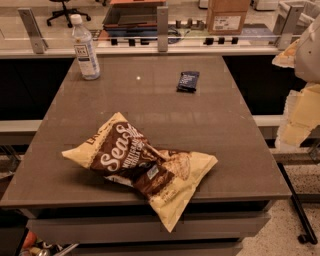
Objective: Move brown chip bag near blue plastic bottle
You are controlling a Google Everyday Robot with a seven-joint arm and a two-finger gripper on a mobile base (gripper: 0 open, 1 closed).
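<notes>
The brown chip bag (142,164) lies crumpled on the near part of the grey table (215,125), one corner hanging over the front edge. The blue plastic bottle (85,48) stands upright at the table's far left corner, well apart from the bag. My gripper (298,116) shows as pale cream parts at the right edge of the view, off the table's right side, away from both the bag and the bottle and holding nothing that I can see.
A small dark blue flat packet (188,81) lies at the far right of the table. Behind the table runs a glass rail with metal posts (162,22); beyond it are a cardboard box (227,15) and a tray.
</notes>
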